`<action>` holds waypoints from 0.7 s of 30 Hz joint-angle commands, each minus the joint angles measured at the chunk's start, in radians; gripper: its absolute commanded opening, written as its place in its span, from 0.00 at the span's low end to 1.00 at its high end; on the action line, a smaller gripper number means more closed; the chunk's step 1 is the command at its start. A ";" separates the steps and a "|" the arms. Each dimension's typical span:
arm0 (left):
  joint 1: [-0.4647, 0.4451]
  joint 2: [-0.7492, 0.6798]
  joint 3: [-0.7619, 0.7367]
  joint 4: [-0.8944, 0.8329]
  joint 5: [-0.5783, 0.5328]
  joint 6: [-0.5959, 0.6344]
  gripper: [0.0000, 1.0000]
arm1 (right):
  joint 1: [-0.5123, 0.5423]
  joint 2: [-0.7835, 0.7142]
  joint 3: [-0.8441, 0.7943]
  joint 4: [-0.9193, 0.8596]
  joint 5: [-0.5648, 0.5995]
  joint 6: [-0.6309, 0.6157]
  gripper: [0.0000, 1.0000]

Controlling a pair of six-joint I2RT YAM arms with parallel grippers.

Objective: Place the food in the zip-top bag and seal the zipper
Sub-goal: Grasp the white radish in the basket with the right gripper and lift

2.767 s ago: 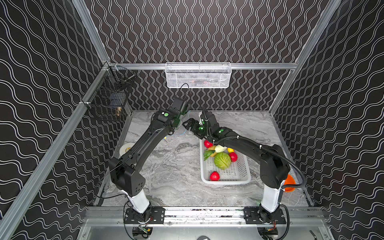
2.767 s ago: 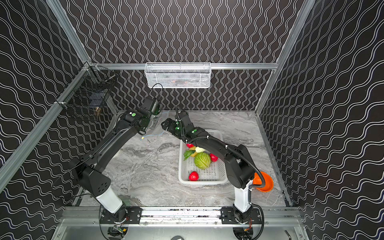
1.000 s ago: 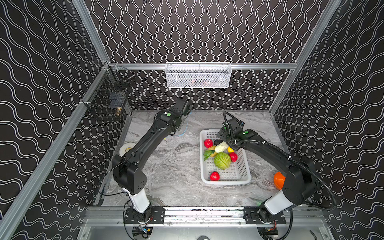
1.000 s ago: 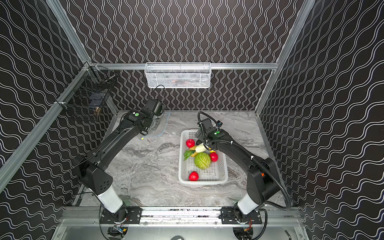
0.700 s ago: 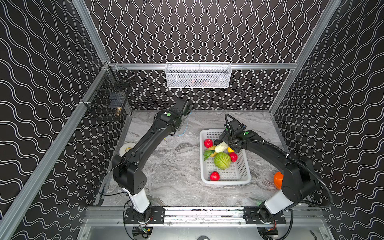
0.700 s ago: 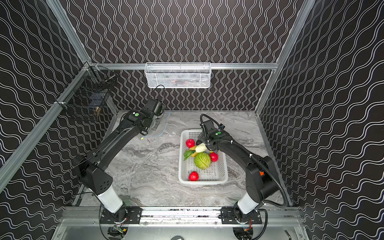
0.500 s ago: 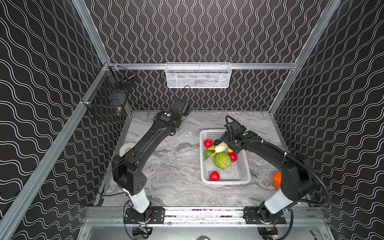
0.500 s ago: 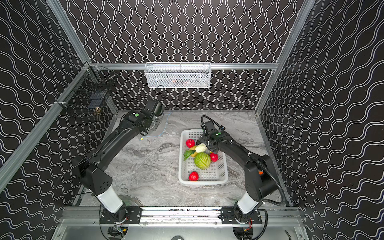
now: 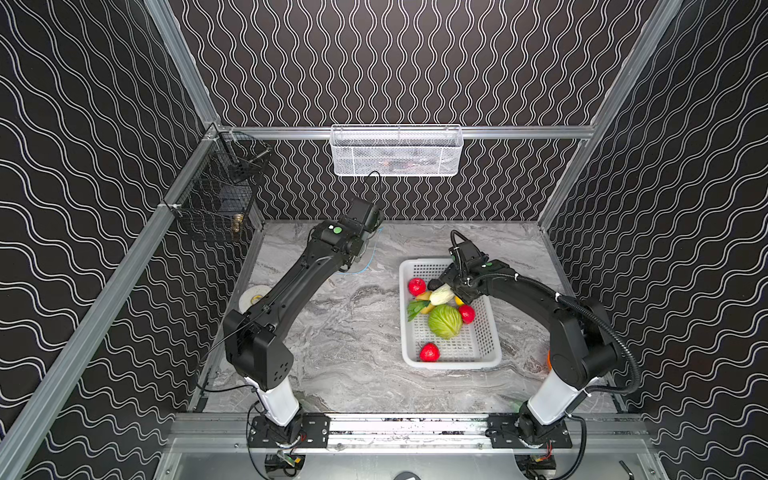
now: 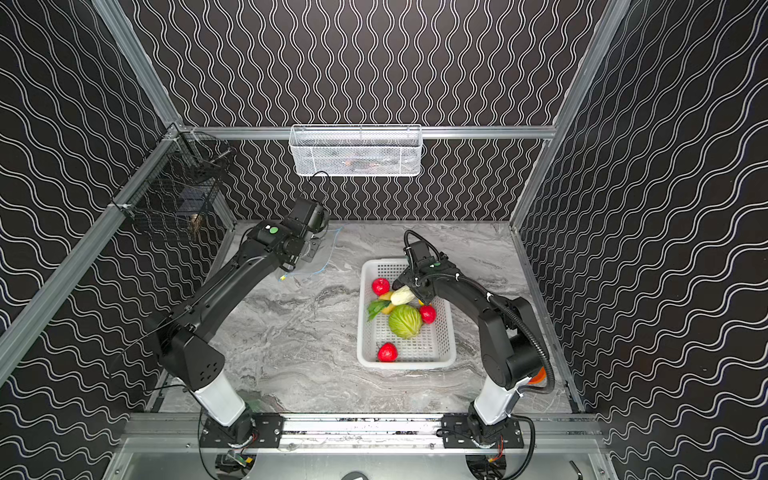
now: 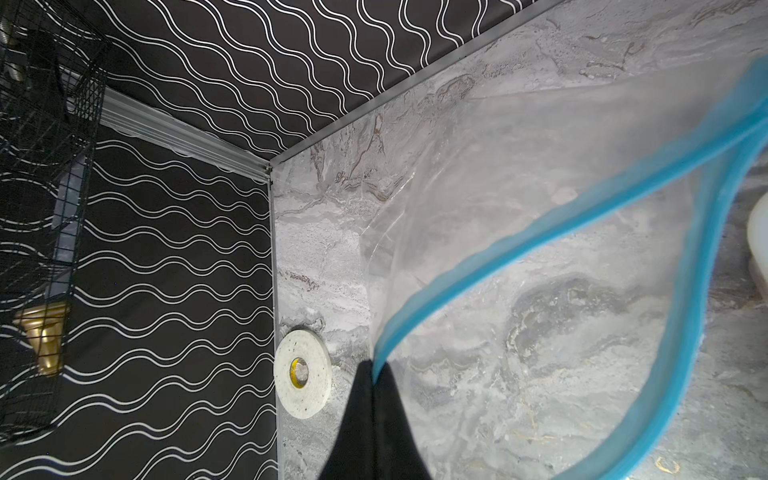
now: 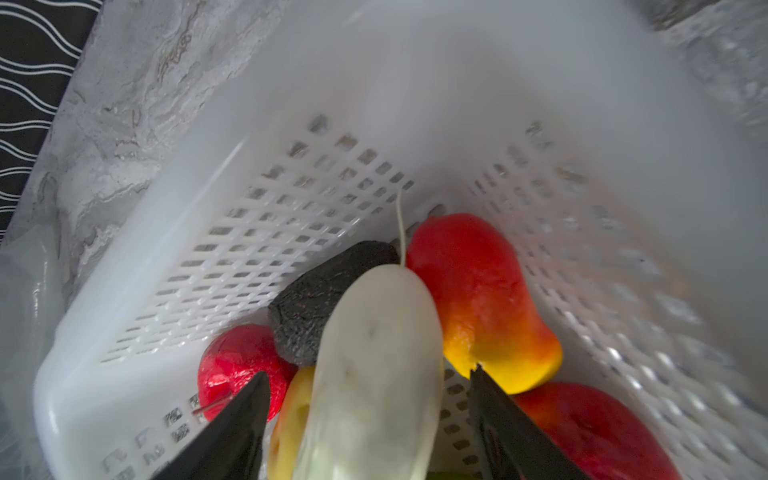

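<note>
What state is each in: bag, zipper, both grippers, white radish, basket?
zip-top bag: mouth open
zipper: unsealed, its strips parted
left gripper: shut on the zipper
right gripper: open, fingers astride the white radish
white radish: lying in the basket, ungripped
basket: partly filled

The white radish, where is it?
In both top views the white radish lies in the white basket on the right side, beside the green cabbage, with the open right gripper around it.
</note>
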 commanded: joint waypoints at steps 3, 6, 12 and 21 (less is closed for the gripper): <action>0.000 -0.006 0.005 0.007 -0.001 -0.009 0.00 | 0.000 0.041 0.034 0.006 -0.007 -0.011 0.68; 0.000 0.000 0.015 -0.002 0.008 -0.011 0.00 | -0.028 0.047 0.026 0.027 -0.010 -0.011 0.63; 0.000 0.001 0.009 -0.001 0.009 -0.014 0.00 | -0.030 0.027 0.015 0.093 -0.040 -0.040 0.31; -0.001 0.015 0.022 -0.016 0.032 -0.026 0.00 | -0.030 -0.027 0.004 0.155 -0.047 -0.038 0.03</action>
